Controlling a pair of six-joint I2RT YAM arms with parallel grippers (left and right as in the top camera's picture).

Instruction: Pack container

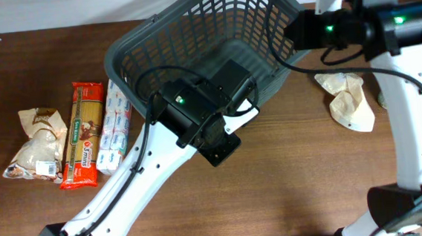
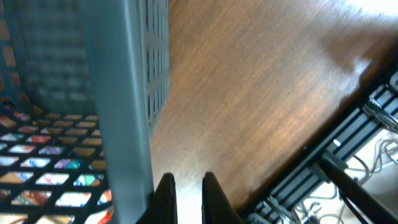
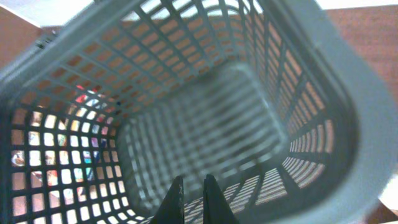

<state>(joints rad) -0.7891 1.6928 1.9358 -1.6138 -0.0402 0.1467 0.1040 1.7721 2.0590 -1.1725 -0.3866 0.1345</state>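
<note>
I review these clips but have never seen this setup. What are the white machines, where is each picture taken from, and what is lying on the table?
The white machines are two robot arms, each ending in a two-finger gripper. The overhead view looks down on the wooden table. The other two come from cameras on the wrists. The left gripper sits just outside the grey basket wall; the right gripper looks down into the basket, which appears empty. Neither seems to hold anything. Left of the basket lie a grain bag, a spaghetti pack and a white packet; right lies a crumpled beige bag.
</note>
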